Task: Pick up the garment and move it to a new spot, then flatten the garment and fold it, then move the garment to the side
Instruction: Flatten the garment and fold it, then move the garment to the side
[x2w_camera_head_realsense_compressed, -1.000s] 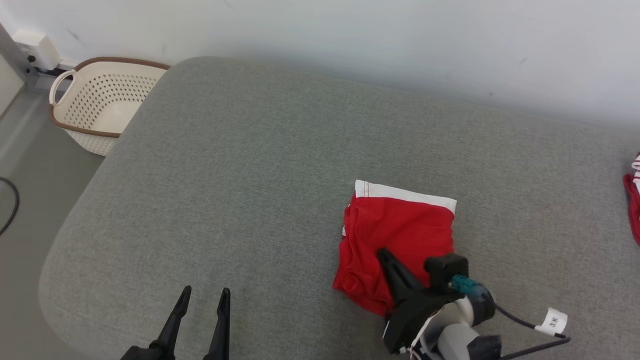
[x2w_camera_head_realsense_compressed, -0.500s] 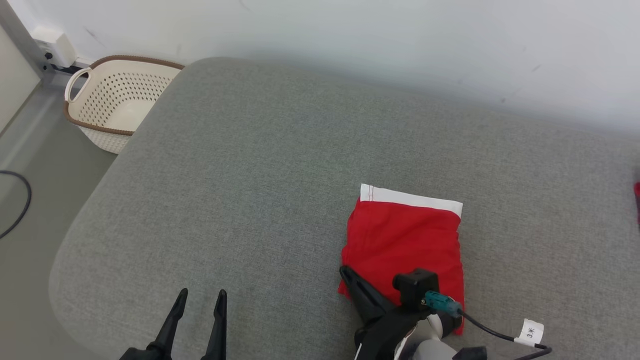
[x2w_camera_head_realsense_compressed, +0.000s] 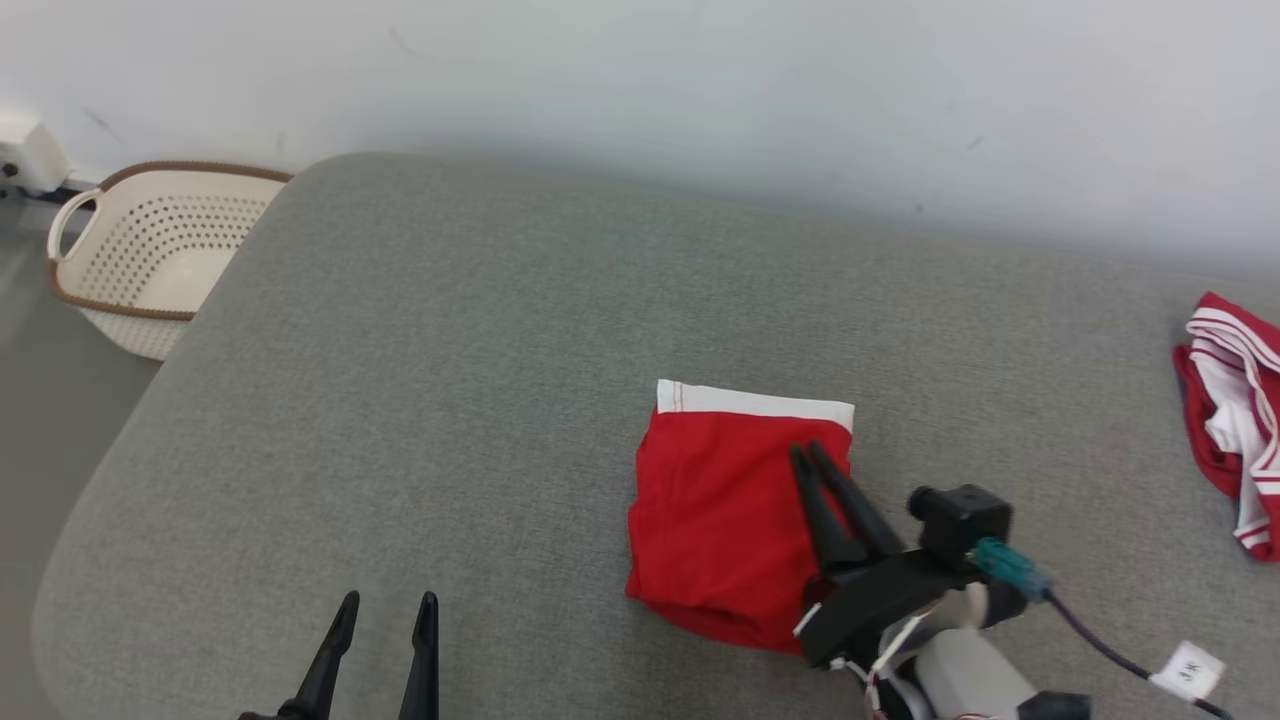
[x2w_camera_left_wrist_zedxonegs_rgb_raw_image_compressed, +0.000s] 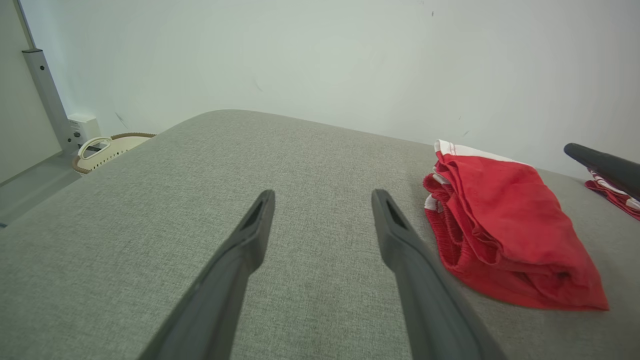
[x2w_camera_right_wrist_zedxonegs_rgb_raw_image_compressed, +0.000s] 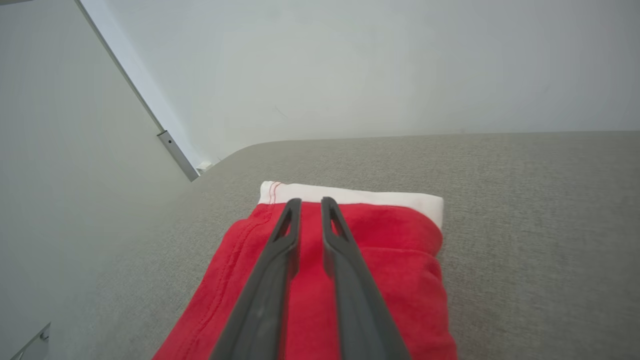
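Grey woven upholstery (x2w_camera_head_realsense_compressed: 450, 350) is spread across the head view as a broad padded surface with rounded corners, backed by a plain pale wall (x2w_camera_head_realsense_compressed: 640, 80). A cream perforated laundry basket (x2w_camera_head_realsense_compressed: 110, 325) with a brown rim is seen on the floor past the surface's far left corner.

The red garment (x2w_camera_head_realsense_compressed: 710, 510) is laid folded into a compact rectangle right of the surface's centre, its white waistband (x2w_camera_head_realsense_compressed: 755, 400) turned toward the wall. Several stacked layers are shown along its side in the left wrist view.

The right gripper (x2w_camera_head_realsense_compressed: 808, 450) is positioned over the right half of the garment, fingers pointed toward the waistband. A narrow gap is kept between the two fingers – no cloth is caught in it. Whether the fingers touch the fabric cannot be told from the right wrist view.

The left gripper (x2w_camera_head_realsense_compressed: 388, 600) is held at the lower left above bare upholstery, well apart from the garment, its fingers spread wide with nothing between them.

A second garment (x2w_camera_head_realsense_compressed: 1225, 400) – red with white stripes – is left crumpled at the far right edge. A dark cable with a white tag (x2w_camera_head_realsense_compressed: 1183, 665) is trailed from the right wrist.
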